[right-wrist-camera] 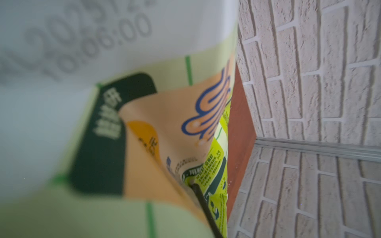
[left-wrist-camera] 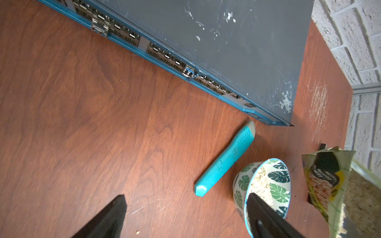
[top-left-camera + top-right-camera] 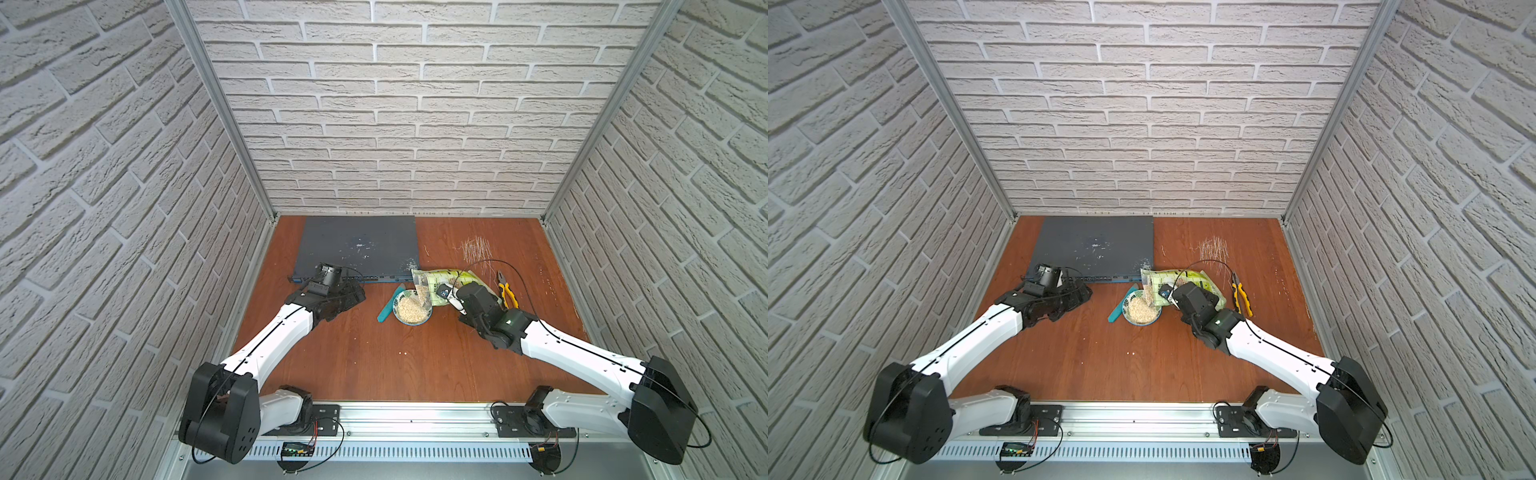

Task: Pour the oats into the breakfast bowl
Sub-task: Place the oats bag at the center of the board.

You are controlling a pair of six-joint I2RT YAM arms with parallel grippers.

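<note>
Right gripper [image 3: 446,293] is pinched onto the pouch [image 3: 446,276], a soft, crinkled pale-green bag with a thin green grid and a yellow-green panel. It is carried tipped on its side. The pouch's long axis runs across the table [image 3: 353,357], with the open mouth toward the robot's left and angled down over the far rim of the breakfast bowl [image 3: 411,324]. Its sealed end points at the yellow-handled pliers [image 3: 508,291]. Up close in the right wrist view, the pouch [image 1: 165,134] shows a blurred grey stamp that reads "10:06:00", and the digits above it are too soft to make out. There is also a dark green tab with pale characters I can't read, plus looping blue-outlined orange lettering. The oats [image 3: 409,311] are pale, grainy flakes heaped inside the bowl, with more showing at the pouch mouth. The left wrist view shows the bowl [image 2: 278,177] as round and glossy white, with green monstera leaves and a blue rim. It stands upright on the reddish wood-grain surface, just beside a teal tool [image 2: 224,160], a ribbed bar with a grey tip. Behind sits a flat grey network switch [image 2: 226,41] with a blue front full of ports and white scuffs on its lid. Left gripper [image 2: 186,195] hangs near the switch's front edge, its black fingers [image 2: 111,216] spread wide and gripping nothing.
</note>
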